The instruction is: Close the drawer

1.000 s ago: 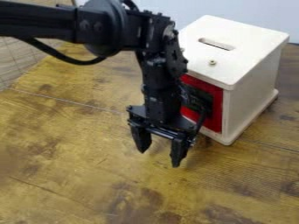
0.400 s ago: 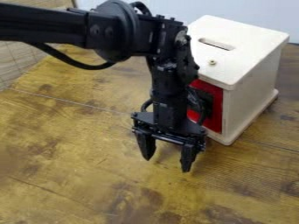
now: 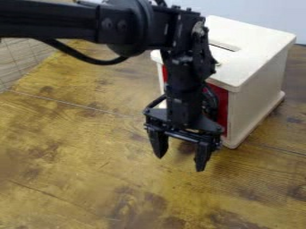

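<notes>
The drawer shows as a red front in the lower face of a white cabinet, directly behind the pincer and a little above it. The black arm and the wrist cover most of that red face. Only a strip to the right of the wrist and a sliver at its upper left can be seen. Whether the front sits flush with the cabinet or stands out from it cannot be told from this view.

The pincer hangs straight down in front of the drawer, with its two dark fingers spread apart and nothing between them. The tips point at the worn wooden table below and are close to its surface. Whether they touch it cannot be told. The back of the pincer is very near the red front, but the single view does not show whether the two touch.

The arm reaches in from the upper left, well above the pincer, and bends down at the wrist just in front of the cabinet's near corner.
</notes>
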